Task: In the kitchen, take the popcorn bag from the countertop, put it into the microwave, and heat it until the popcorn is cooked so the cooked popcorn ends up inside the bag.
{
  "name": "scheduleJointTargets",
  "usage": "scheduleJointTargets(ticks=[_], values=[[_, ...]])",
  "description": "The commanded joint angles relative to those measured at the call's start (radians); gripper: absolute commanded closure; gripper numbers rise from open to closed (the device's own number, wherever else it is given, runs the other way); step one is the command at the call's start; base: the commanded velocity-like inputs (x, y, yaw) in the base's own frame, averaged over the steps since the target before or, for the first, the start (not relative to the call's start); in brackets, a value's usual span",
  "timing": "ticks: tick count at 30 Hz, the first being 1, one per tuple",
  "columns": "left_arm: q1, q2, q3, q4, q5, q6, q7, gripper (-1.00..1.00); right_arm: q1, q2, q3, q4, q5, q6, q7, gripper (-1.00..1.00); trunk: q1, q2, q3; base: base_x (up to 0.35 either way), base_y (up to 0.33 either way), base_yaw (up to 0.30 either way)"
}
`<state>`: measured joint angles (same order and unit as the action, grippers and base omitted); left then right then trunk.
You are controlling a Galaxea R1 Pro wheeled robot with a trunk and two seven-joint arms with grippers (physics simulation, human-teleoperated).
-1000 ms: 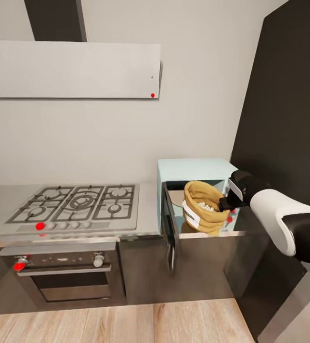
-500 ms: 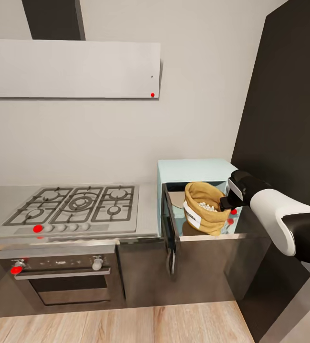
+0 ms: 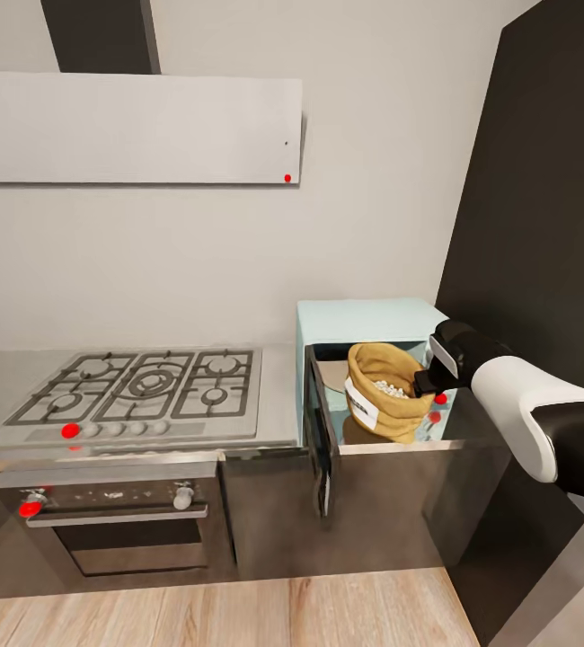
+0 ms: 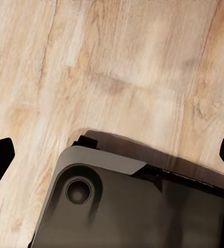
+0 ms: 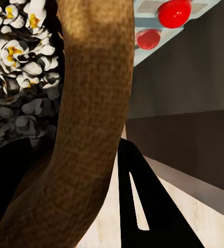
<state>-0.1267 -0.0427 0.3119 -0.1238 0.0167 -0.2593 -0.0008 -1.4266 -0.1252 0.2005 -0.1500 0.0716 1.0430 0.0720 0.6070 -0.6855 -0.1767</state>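
At the right end of the desk: we see the microwave (image 3: 368, 322), pale mint-blue, its dark door (image 3: 319, 429) swung open toward us.
Popcorn bag: the popcorn bag (image 3: 384, 391) sits in the mouth of the microwave's cavity, tilted, rolled rim up and white label facing the door side.
Popcorn: the popcorn (image 3: 389, 389) shows as a whitish heap inside the bag; from the right wrist view the pieces (image 5: 20, 39) look puffed, white with yellow centres, so we judge them cooked.
Right gripper: our right gripper (image 3: 429, 381) is at the bag's rim on the side away from the door; the right wrist view looks straight along the tan rim (image 5: 91, 129) pressed close between the fingers, so we read the jaws as clamped on the bag.
Left gripper: the left gripper (image 4: 112, 155) hangs over the wooden floor (image 4: 117, 67) with its two dark fingertips far apart, jaws spread and holding nothing.
Step in hand: we judge the bag is being handled at the cavity's front, with the door open; whether it is going in or coming out we cannot tell.
Next move: if the bag must end inside, we need to set it flat on the cavity floor, let go cleanly without tipping it, and draw the arm clear of the door.
Risk: the tilt could spill pieces over the rim.
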Motion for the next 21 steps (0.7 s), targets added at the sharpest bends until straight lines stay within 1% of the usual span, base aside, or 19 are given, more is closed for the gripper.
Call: scheduleJointTargets(ticks=[1,5,18,21], values=[[-0.001,0.000,0.003,0.001,0.002,-0.003,0.000,-1.00,-0.002,0.000,-0.013,-0.003,-0.005,0.004,0.008,1.00,0.000,-0.002,-0.001,0.176,0.000,0.000],[-0.001,0.000,0.003,0.001,0.002,-0.003,0.000,-1.00,-0.002,0.001,-0.013,-0.003,-0.005,0.004,0.008,1.00,0.000,-0.002,-0.001,0.205,0.000,0.000],[-0.001,0.000,0.003,0.001,0.002,-0.003,0.000,-1.00,-0.002,0.002,-0.013,-0.003,-0.005,0.004,0.008,1.00,0.000,-0.002,-0.001,0.019,0.000,0.000],[-0.001,0.000,0.003,0.001,0.002,-0.003,0.000,-1.00,-0.002,0.002,-0.013,-0.003,-0.005,0.004,0.008,1.00,0.000,-0.002,-0.001,0.256,0.000,0.000]])
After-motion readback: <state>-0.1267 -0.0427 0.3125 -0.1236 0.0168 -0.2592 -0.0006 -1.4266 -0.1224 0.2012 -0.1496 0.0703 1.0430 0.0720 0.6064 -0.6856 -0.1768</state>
